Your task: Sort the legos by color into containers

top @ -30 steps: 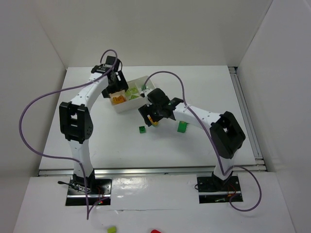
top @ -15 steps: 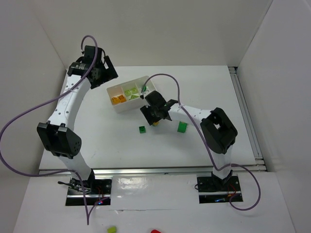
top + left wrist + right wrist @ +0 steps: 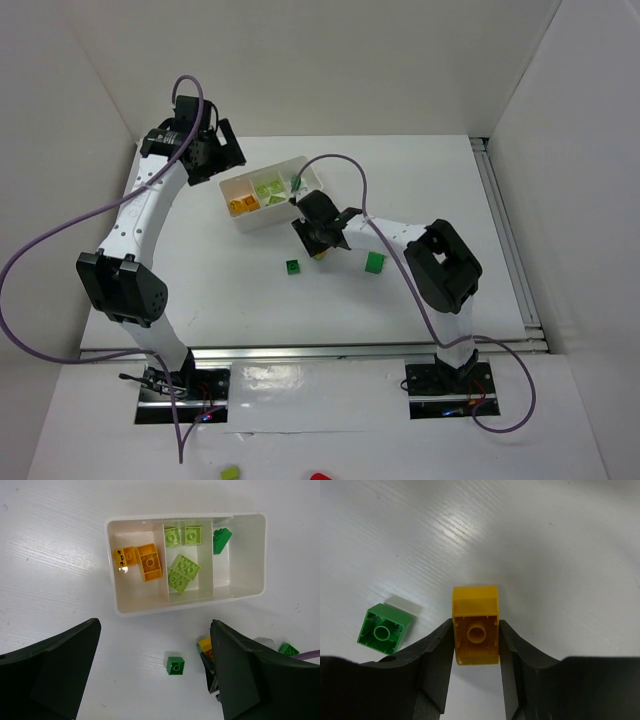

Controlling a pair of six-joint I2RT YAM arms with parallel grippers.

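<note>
- Since the right gripper point(image 3: 477, 636) clamps the orange brick point(image 3: 475, 611) by both sides, low on the table point(image 3: 555, 540), an off-centre hold could let it pivot or slip on the lift.
- Its left finger stands just beside a dark green brick point(image 3: 384, 629) and may nudge it.
- The left gripper point(image 3: 222, 158) hangs wide open and empty near the white tray point(image 3: 250, 587); the arms could crowd at the orange compartment point(image 3: 125, 587).
- From above, the right wrist mostly hides the orange brick, and I cannot tell whether it has lifted.
</note>
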